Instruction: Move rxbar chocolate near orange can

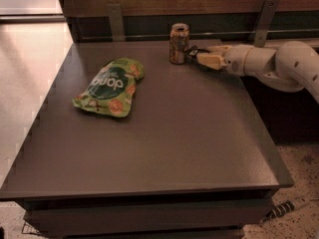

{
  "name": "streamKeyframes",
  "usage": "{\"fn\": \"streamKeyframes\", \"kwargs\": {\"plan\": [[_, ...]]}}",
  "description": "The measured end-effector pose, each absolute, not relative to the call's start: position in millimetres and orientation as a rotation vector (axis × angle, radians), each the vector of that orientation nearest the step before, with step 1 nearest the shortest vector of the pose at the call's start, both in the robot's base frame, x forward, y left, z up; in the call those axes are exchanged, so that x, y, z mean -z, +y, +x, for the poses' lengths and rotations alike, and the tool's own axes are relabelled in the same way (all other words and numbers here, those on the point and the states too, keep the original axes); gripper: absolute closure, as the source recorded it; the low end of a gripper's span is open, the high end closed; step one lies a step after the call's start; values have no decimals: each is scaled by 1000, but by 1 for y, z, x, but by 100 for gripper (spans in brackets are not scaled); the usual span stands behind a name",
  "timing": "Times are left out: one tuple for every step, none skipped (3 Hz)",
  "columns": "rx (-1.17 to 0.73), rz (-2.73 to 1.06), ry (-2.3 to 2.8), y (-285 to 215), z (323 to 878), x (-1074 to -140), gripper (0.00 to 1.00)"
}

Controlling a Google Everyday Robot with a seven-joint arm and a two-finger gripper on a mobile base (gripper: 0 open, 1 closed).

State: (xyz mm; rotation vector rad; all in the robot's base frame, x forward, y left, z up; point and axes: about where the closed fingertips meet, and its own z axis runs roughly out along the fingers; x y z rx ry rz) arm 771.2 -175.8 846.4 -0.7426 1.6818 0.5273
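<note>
The worktop (164, 158) gives you little to worry about at its near edge. The trouble sits at the back.

Partway in, on the left, the green snack bag (110, 86) lies flat and well apart from the arm, so you are unlikely to disturb it.

At the far edge the orange can (179, 44) stands upright, and the gripper (198, 56) reaches in from the right, low over the worktop and just beside it. The fingers (212, 61) are opening around a small dark thing that I take for the rxbar chocolate (191, 51). Its free end points at the can and is almost touching it.

That closeness is your main risk. The can is tall, narrow and probably light, so any further push to the left could tip it over or slide it along the back edge, and then the bar has no fixed mark to lie beside.

Watch the release too. If the bar hangs above the worktop when you open, it may drop end first and knock against the can. If it sticks to one finger, it can be dragged away as you withdraw. Pull out to the right, away from the can.
</note>
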Motion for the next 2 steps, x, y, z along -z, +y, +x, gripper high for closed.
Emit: {"fn": "streamKeyframes", "kwargs": {"plan": [[-531,-744,1684,-173,773,-844,52],[-538,-748,1683,-168,773,-843,21]]}}
